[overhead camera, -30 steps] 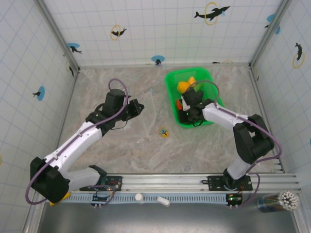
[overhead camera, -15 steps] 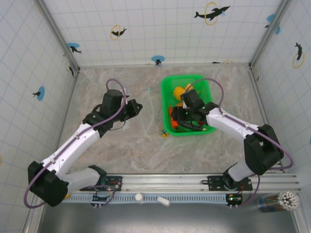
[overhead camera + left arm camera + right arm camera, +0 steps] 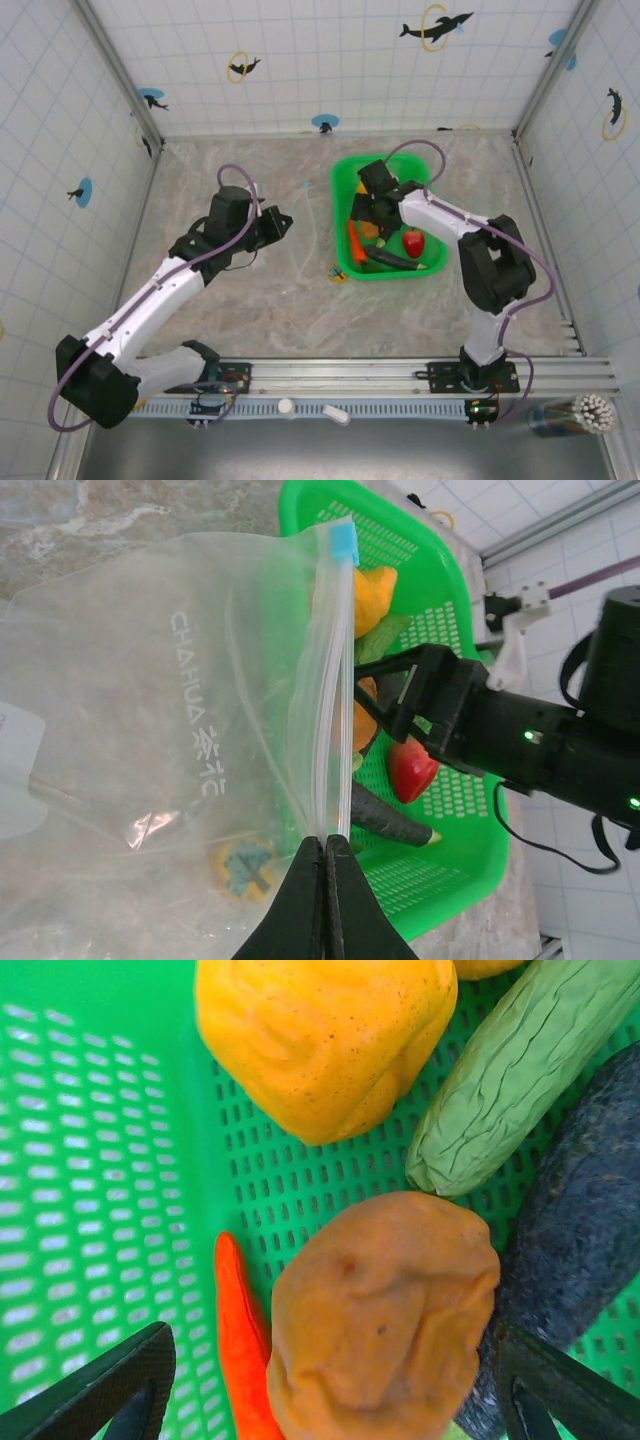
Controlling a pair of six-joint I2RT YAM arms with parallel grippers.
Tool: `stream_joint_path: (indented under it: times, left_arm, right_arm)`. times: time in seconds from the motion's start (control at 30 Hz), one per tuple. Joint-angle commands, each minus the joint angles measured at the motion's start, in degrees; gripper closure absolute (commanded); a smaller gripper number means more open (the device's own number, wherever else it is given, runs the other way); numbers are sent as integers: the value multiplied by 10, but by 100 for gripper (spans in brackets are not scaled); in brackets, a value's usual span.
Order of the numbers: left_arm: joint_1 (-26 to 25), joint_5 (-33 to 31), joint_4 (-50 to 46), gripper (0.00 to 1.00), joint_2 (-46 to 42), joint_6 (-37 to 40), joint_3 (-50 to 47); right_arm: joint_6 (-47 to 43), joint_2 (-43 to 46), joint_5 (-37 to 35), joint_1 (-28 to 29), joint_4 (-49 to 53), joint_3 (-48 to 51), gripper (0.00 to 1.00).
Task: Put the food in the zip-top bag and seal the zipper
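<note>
— Under the right pincer (image 3: 325,1385), what lies there?
— A potato (image 3: 380,1310), between its wide-spread fingers, which grip nothing. It sits in the basket (image 3: 345,170), with a carrot (image 3: 240,1340) touching one side and an eggplant (image 3: 590,1220) the other. A cucumber (image 3: 520,1090) and a yellow fruit (image 3: 320,1040) lie just beyond, and an apple (image 3: 413,242) a little off to that pincer's side.
— And the bag (image 3: 180,730)?
— Held by the left pincer (image 3: 325,855), which is clamped tight on one end of the zipper (image 3: 330,680); the bag stretches ahead of it, beside the basket. It looks empty to me.
— So nothing is done?
— I judge it barely begun: every piece has to go over, then the seal.
— What stands in the way?
— The neighbours crowd the potato, so the fingers may catch the carrot too. The zipper's two lips run close together, making a narrow mouth. A trinket (image 3: 338,272) lies on the desk (image 3: 250,300) just ahead of the left pincer, seen through the bag; it is no food.
</note>
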State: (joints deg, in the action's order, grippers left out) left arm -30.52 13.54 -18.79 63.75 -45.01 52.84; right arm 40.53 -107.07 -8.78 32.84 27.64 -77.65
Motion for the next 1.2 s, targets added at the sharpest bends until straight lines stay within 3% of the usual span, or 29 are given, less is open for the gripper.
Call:
stream_joint_path:
  times: [0.0,0.33,0.6,0.73,0.93,1.03,1.17]
  left_arm:
    - [6,1,1,100,-10,12,-4]
    - [5,2,-6,100,-11,16,-1]
    - [5,0,-7,100,-8,17,2]
    - [6,5,-8,100,-4,14,12]
    - [8,33,10,100,-7,-5,23]
    - [9,54,24,100,-8,-23,23]
    - [10,79,55,100,-11,-55,23]
  right_arm:
    - [39,-36,-2,-6,32,-41,17]
    - [68,-86,35,-20,25,-45,18]
    - [47,-11,15,-21,-29,5,47]
    - [7,67,29,-21,-74,48,50]
    - [-36,268,154,-14,-349,234,54]
    - [-13,333,163,13,-454,282,56]
    - [-9,345,145,80,-515,265,55]
